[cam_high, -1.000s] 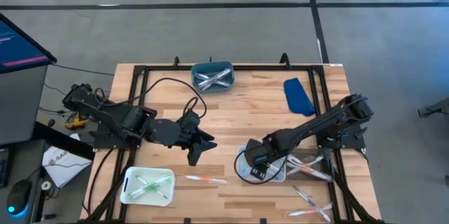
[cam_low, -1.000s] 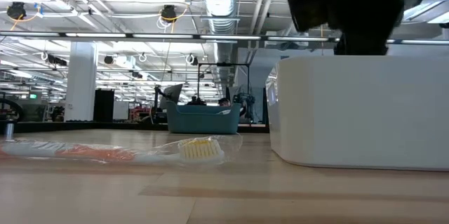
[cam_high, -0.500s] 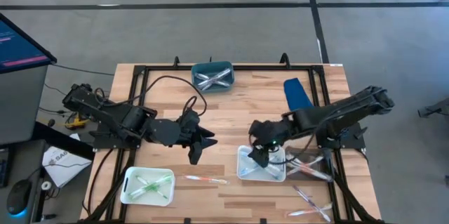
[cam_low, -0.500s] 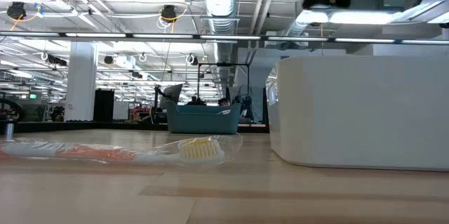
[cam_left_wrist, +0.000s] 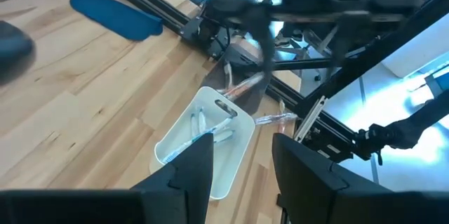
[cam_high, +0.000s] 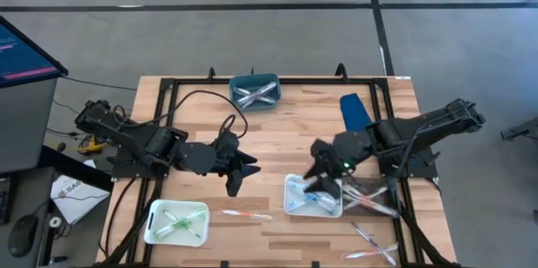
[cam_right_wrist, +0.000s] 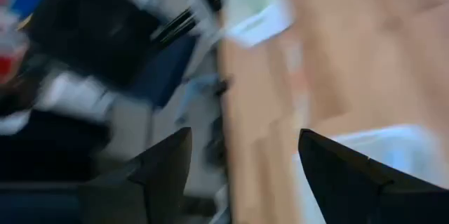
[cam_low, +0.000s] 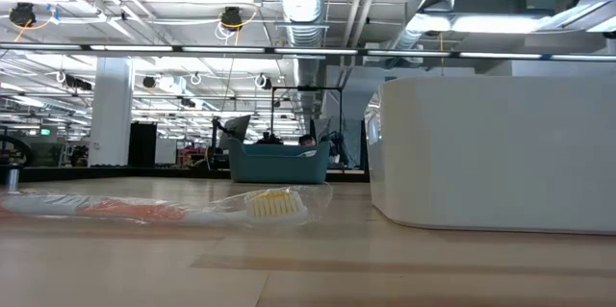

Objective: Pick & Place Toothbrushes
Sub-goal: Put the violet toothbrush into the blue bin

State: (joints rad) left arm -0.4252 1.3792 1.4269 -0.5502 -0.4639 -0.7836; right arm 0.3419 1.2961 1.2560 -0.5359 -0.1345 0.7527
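Right gripper (cam_high: 324, 167) has lifted off the white tray (cam_high: 292, 203), fingers apart and empty, brush dropped; left gripper (cam_high: 239, 176) waits, half-open.

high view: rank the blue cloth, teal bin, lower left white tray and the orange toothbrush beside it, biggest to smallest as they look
1. white tray
2. teal bin, slightly smaller
3. blue cloth
4. orange toothbrush, long but very thin

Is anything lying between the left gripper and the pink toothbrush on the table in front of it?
Nothing visible does. Bare wood separates the left gripper from the pink toothbrush; the green tray sits off to one side.
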